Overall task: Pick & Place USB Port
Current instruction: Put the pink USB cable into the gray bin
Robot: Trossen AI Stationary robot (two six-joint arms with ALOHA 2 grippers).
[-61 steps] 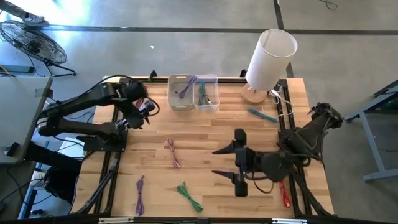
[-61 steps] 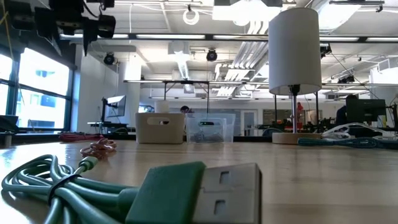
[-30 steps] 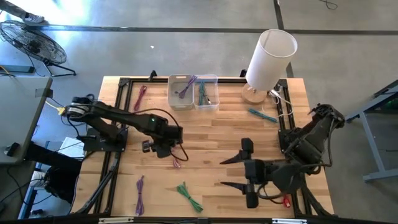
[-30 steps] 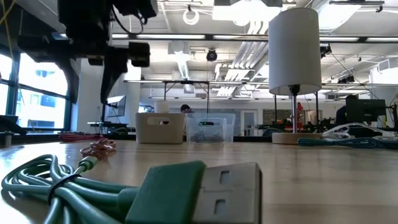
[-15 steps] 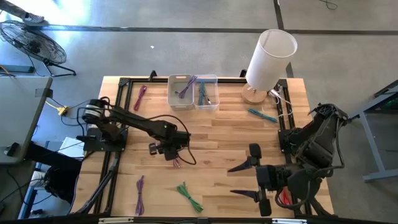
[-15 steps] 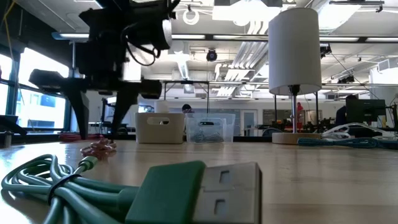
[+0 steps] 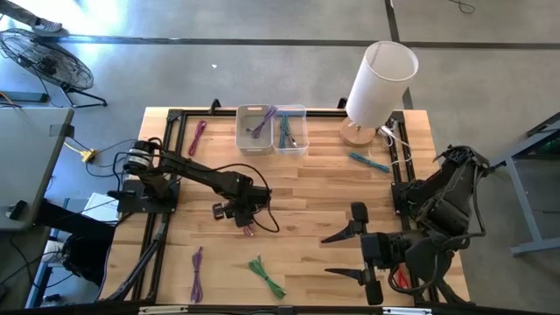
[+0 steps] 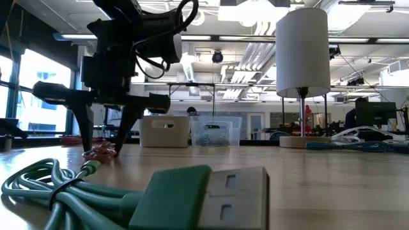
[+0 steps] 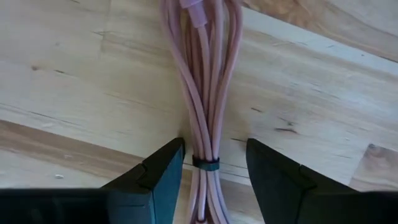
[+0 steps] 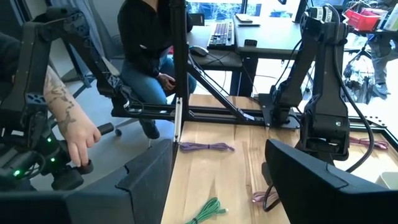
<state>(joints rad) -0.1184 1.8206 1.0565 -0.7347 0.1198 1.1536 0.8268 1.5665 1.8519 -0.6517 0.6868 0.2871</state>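
A pink USB cable bundle (image 9: 205, 93), bound by a black tie, lies flat on the wood table; it also shows in the high view (image 7: 249, 230) and the low view (image 8: 102, 152). My left gripper (image 9: 214, 152) is open and low over it, pointing down, one finger on each side of the tie. Its tips stand at table height in the low view (image 8: 102, 148). My right gripper (image 7: 350, 255) is open and hovers near the table's near right corner, away from any cable.
A green cable (image 7: 267, 276) and a purple one (image 7: 196, 273) lie near the near edge. Two bins (image 7: 271, 129) holding cables stand at the far edge beside a white lamp (image 7: 378, 83). A blue cable (image 7: 367, 162) lies on the right. A person sits beyond the table (image 10: 149, 43).
My left gripper has moved toward the near right and come down over the pink cable, ending with its open fingers astride the tie. My right gripper has drawn back toward the near right corner, staying open. The cables have stayed where they were.
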